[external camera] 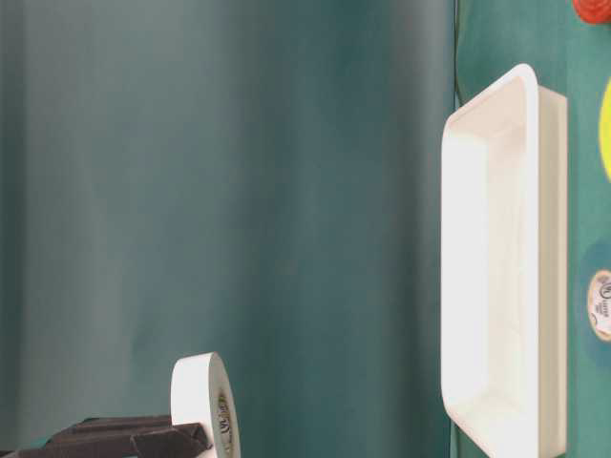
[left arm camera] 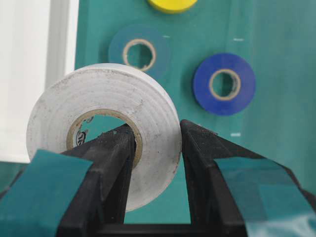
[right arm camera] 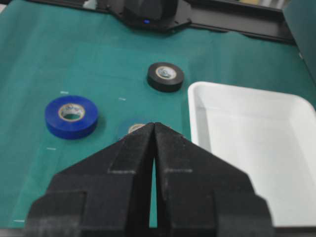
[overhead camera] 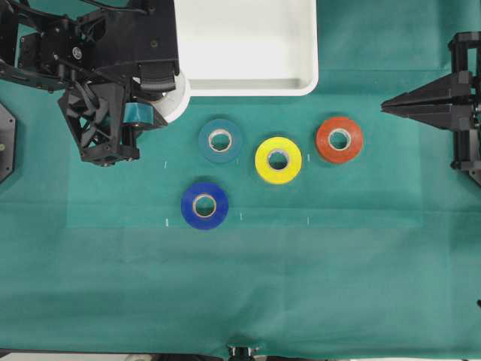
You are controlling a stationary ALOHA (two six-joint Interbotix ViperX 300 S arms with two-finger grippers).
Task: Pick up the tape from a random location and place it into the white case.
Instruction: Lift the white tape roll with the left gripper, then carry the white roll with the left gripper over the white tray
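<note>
Between the left gripper [left arm camera: 157,143] jaws, tape [left arm camera: 106,121] wall pinched

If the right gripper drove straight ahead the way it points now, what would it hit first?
Most likely the orange-red tape roll. In the overhead view the shut right gripper points left toward the roll's upper edge, with bare green cloth between. Height is unclear, so it might pass above the roll.

We can read no text anywhere. The cardboard cores of the tape [left arm camera: 106,143], the blue roll [right arm camera: 71,116] and the black roll [right arm camera: 165,76] carry dark printing, but it is too small and blurred for us to make out.
</note>
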